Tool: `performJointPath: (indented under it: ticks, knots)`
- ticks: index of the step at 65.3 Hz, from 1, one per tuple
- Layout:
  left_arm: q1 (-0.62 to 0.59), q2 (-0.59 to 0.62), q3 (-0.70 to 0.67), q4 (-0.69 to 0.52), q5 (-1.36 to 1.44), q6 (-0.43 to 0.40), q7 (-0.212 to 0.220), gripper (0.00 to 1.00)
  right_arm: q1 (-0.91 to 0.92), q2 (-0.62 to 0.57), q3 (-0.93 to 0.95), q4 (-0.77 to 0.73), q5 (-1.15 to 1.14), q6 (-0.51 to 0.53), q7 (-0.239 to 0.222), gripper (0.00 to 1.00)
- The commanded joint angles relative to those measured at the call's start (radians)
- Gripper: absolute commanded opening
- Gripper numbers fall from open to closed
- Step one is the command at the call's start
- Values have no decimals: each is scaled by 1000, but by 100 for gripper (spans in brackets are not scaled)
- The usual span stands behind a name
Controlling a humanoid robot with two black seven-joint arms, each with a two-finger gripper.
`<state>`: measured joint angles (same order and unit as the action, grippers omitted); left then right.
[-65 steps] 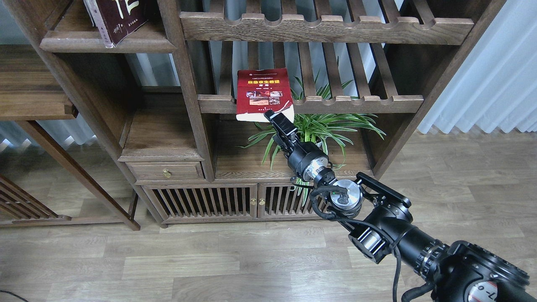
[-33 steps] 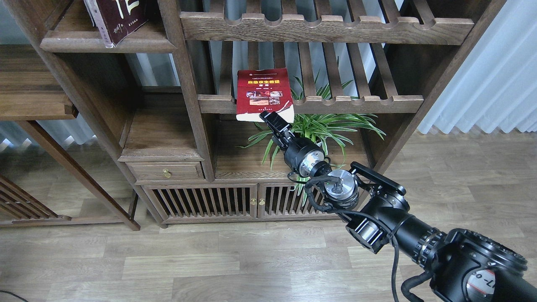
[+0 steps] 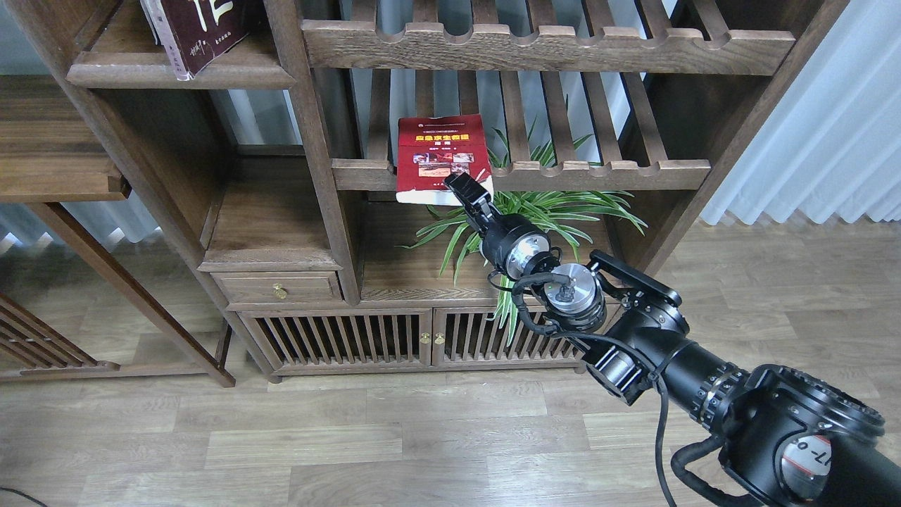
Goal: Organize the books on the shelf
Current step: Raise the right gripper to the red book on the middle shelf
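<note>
A red book (image 3: 440, 151) with a yellow title lies flat on the lower slatted rack (image 3: 598, 172), its near edge hanging over the front rail. My right gripper (image 3: 466, 187) is at the book's near right corner and overlaps it. It looks dark and end-on, so its fingers cannot be told apart. A dark maroon book (image 3: 200, 28) with white characters leans on the solid plank shelf (image 3: 211, 74) at the top left. My left gripper is out of view.
A green potted plant (image 3: 556, 208) sits under the rack, right behind my right wrist. An upper slatted rack (image 3: 549, 46) lies above. A drawer (image 3: 278, 287), slatted cabinet doors (image 3: 345, 338), a side table (image 3: 49, 162) and a curtain (image 3: 809, 141) surround it.
My right gripper has moved only slightly and still overlaps the red book's corner. Neither book has shifted.
</note>
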<state>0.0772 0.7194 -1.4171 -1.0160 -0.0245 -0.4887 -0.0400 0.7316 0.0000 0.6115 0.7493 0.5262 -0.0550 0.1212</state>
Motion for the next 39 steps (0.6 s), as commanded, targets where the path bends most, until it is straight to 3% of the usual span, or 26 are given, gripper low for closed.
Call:
performJointPath:
  ticks: [1,31,39]
  knots:
    - [1,0,-10,-3,0,0,2,100,2,0,-6,-2,0,-3,0,88]
    - [-19,-3,-36,-6,0,0,11,100,17,0,-6,-45,0,-23,0,87]
    - [-129,-89,1,-6,0,0,11,100,20,0,5,-35,1,-10,2,92]
